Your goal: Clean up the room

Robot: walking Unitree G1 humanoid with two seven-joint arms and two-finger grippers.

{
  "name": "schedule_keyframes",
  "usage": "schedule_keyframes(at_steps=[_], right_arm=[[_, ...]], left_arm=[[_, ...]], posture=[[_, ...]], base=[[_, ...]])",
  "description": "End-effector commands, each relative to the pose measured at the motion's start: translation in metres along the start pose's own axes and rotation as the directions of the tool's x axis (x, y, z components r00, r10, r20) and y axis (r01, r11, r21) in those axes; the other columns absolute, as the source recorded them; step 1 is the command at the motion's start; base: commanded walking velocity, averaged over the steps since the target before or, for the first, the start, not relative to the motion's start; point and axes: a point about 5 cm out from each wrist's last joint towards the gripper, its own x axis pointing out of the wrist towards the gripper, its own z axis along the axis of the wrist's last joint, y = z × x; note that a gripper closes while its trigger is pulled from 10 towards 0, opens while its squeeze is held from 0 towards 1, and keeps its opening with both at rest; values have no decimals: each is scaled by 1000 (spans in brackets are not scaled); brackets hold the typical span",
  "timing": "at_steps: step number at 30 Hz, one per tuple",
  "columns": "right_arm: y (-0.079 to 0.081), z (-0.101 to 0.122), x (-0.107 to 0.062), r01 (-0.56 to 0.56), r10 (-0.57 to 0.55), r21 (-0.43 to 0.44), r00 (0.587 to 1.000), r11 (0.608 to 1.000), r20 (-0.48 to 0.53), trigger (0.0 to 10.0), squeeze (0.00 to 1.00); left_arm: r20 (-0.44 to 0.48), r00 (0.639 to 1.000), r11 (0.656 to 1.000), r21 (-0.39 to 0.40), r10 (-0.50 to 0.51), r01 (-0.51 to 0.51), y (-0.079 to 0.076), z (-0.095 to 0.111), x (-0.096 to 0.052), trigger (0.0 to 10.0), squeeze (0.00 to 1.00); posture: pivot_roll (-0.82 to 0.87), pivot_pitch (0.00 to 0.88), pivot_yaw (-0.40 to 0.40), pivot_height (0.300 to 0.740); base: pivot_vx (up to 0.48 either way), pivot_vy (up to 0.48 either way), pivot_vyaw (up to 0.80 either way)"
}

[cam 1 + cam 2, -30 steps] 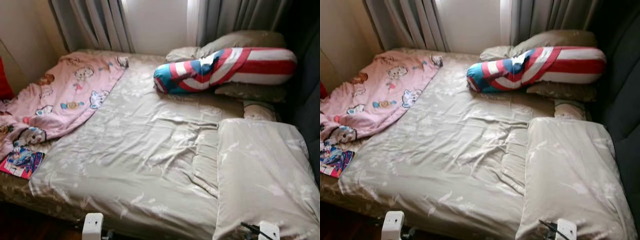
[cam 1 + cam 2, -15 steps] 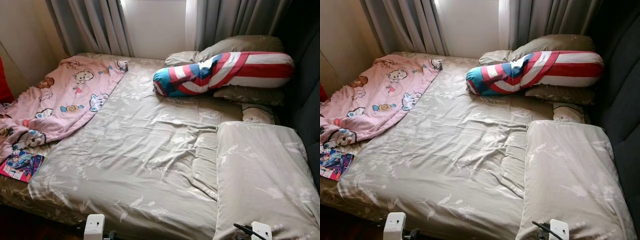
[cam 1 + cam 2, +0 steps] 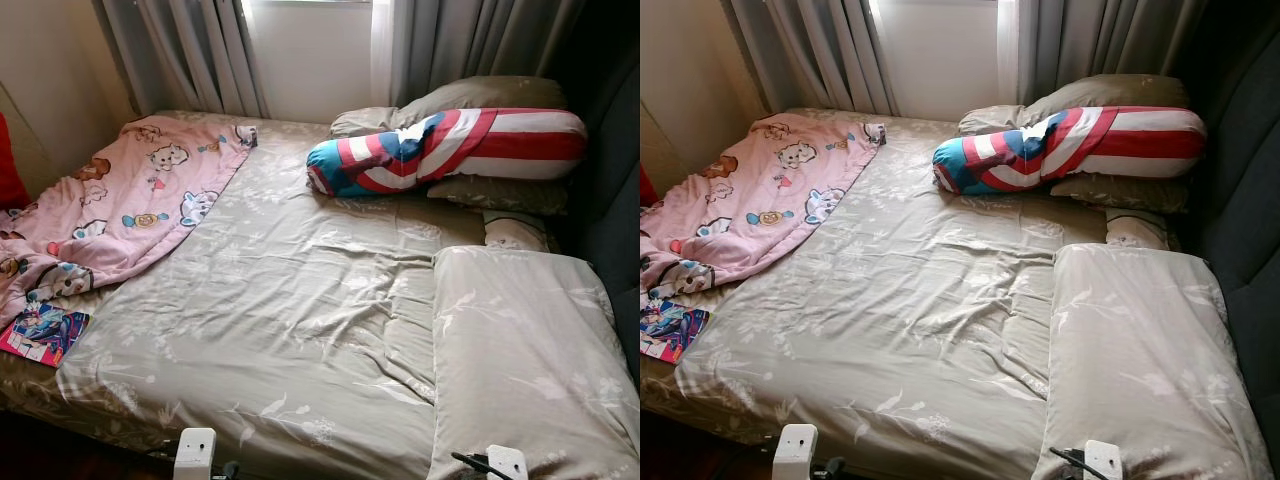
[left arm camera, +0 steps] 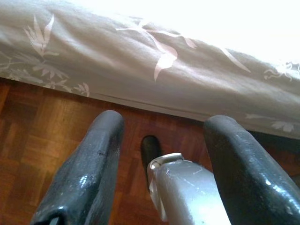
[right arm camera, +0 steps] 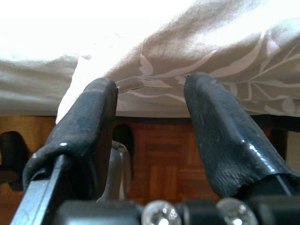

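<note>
Since the earlier frames the camera has tipped up a bit: whole scene sits lower in view, more curtain and window showing; things on the bed haven't shifted w/ respect to each other.

Bed (image 3: 290, 330) w/ beige leaf-print sheet, rumpled mid-way. Pink blanket (image 3: 110, 205) w/ cartoon animals lies crumpled on the bed's left side, running from the far corner toward the near left edge. Book (image 3: 42, 333), bright cover, lies flat on the bed's near left corner, just past the blanket's lower end, touching or nearly so. Bolster (image 3: 450, 150), red/white/blue, lies across the far right of the bed, resting on beige pillows (image 3: 480, 95) at the head. Big beige pillow (image 3: 525, 360) lies on the bed's near right part. A small pale cushion (image 3: 513, 230) sits between it and the bolster. Grey curtains (image 3: 190, 55) hang behind the bed, bright window between them. Dark padded panel along the bed's right.

Left claw (image 4: 161, 154): fingers spread apart, nothing between them, low by the bed's near edge over wood parquet floor (image 4: 42, 140); silver robot part below it. Right claw (image 5: 150, 122): fingers also apart, holding nothing, pointed at the bed's hanging sheet edge, floor underneath. White arm parts poke in at the bed's near edge in the eye views.
</note>
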Motion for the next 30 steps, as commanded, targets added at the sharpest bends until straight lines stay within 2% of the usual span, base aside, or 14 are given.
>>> schedule_keyframes(at_steps=[1,5,14,22,30], right_arm=[[4,3,1,-18,18,-6,1000,1000,12,10000,0],[2,3,1,-7,7,36,1000,999,3,10000,0],[8,8,3,-20,20,37,1000,999,12,10000,0],[8,6,3,-12,12,43,1000,999,2,10000,0],[-1,0,1,9,-8,54,1000,998,-17,10000,0]], left_arm=[[-54,998,1000,2,15,-15,7,-14,-5,10000,0],[-59,998,1000,3,25,-25,11,-14,-5,10000,0],[-65,997,999,1,40,-40,16,-14,-6,10000,0],[-81,996,999,-4,44,-44,19,-18,-8,10000,0],[-93,995,999,-4,45,-45,22,-21,-9,10000,0]], posture=[[21,53,21,740],[24,79,20,740],[21,102,19,740],[18,115,15,740],[15,135,16,740]], base=[[0,0,800],[0,0,353],[0,0,0],[0,279,0],[0,480,0]])
